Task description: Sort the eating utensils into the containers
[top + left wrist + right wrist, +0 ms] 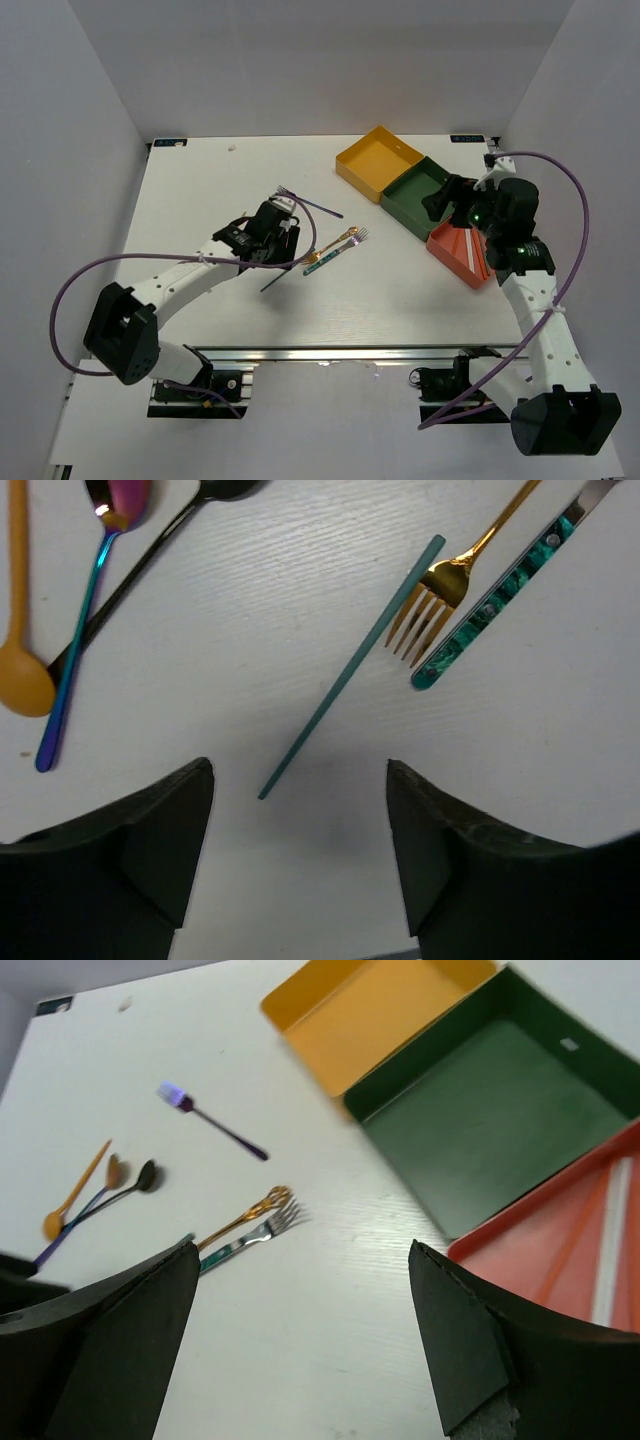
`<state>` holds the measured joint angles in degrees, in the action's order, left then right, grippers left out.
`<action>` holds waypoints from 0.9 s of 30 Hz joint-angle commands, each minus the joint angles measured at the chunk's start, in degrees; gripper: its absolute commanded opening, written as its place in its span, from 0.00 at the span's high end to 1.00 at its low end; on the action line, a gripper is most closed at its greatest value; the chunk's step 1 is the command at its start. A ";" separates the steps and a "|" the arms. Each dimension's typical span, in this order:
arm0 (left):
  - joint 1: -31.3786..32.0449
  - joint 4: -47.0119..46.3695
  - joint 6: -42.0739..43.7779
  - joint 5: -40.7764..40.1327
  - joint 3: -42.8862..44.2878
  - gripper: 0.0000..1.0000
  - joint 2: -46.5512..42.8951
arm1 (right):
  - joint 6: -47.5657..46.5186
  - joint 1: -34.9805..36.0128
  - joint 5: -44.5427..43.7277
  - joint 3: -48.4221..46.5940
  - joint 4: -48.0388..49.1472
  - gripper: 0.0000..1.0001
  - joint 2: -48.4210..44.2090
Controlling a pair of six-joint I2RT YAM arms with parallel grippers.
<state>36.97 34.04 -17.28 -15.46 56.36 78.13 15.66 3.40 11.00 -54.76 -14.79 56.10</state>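
Observation:
My left gripper (298,775) is open, still well above the table, and the near end of a teal chopstick (350,670) lies below its fingers, untouched. A gold fork (445,580) and a green-handled fork (500,595) lie beyond on the right. An orange spoon (20,670), a purple spoon (90,600) and a black spoon (130,570) lie on the left. My right gripper (302,1260) is open and empty, hanging near the red-orange tray (520,1260), which holds an orange chopstick (575,1240) and a pale one (610,1250). The green tray (500,1110) and yellow tray (380,1010) hold nothing.
A purple fork (310,203) lies apart, beyond the left gripper (280,243). The three trays sit in a diagonal row at the far right, yellow (378,160), green (415,195), red-orange (455,245), with the right gripper (442,200) over them. Grey walls enclose the table.

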 commanded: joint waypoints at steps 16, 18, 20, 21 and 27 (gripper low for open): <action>-3.04 -2.13 13.59 15.38 6.92 0.44 17.67 | 3.50 -0.15 16.59 6.51 4.59 0.11 -9.77; -3.57 -2.66 14.11 18.18 7.01 0.40 18.37 | 3.59 -0.15 17.03 6.51 4.85 0.11 -10.56; -4.19 -3.28 14.11 18.71 7.27 0.40 19.60 | 3.76 -0.15 17.47 6.60 5.03 0.11 -11.09; -4.36 -3.28 14.37 20.02 7.45 0.40 20.13 | 3.85 -0.15 17.56 6.60 5.20 0.11 -11.53; -5.50 -3.63 14.64 21.09 7.63 0.45 23.55 | 3.85 -0.06 17.82 6.25 5.03 0.11 -12.59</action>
<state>32.01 31.27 -3.46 3.68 62.26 100.90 19.14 3.40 27.49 -48.84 -11.90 44.56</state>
